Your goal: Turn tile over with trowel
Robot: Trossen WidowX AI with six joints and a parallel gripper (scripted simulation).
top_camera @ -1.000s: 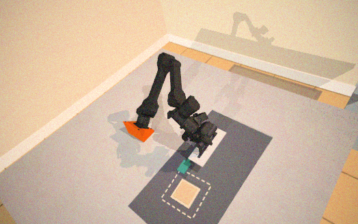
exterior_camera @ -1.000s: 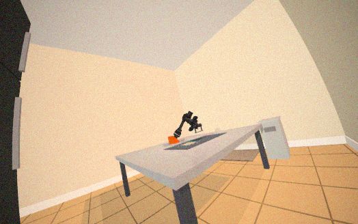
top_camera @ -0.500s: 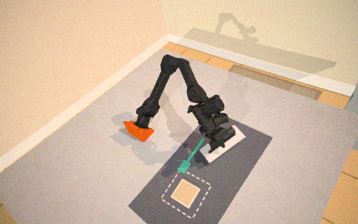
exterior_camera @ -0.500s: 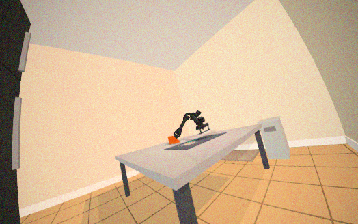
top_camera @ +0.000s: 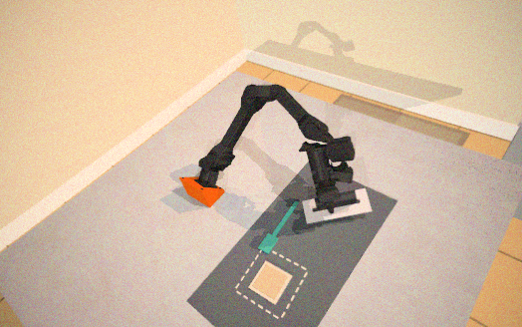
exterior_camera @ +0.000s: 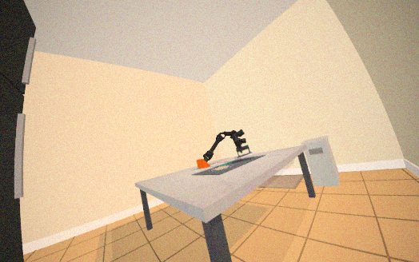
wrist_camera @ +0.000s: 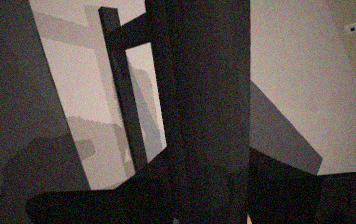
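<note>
The tile (top_camera: 270, 282) is a light square lying flat inside the dashed outline (top_camera: 306, 272) on the dark mat (top_camera: 359, 249); I see no mark on it. The teal trowel (top_camera: 268, 243) lies on the mat behind it, its thin handle pointing toward the back, its blade just beyond the outline. My gripper (top_camera: 335, 195) (exterior_camera: 241, 148) (wrist_camera: 201, 145) is shut on the dark handle (wrist_camera: 200, 100) of a wide float with a white plate (top_camera: 365, 199). The float hangs low over the mat's back part, to the right of the teal trowel. The gap beneath is hard to judge.
The orange arm base (top_camera: 203, 191) (exterior_camera: 202, 163) stands on the grey table (top_camera: 125, 249) (exterior_camera: 176, 192), left of the mat. The arm arches from there to the float. A white cabinet (exterior_camera: 325, 160) stands beyond the table's far end.
</note>
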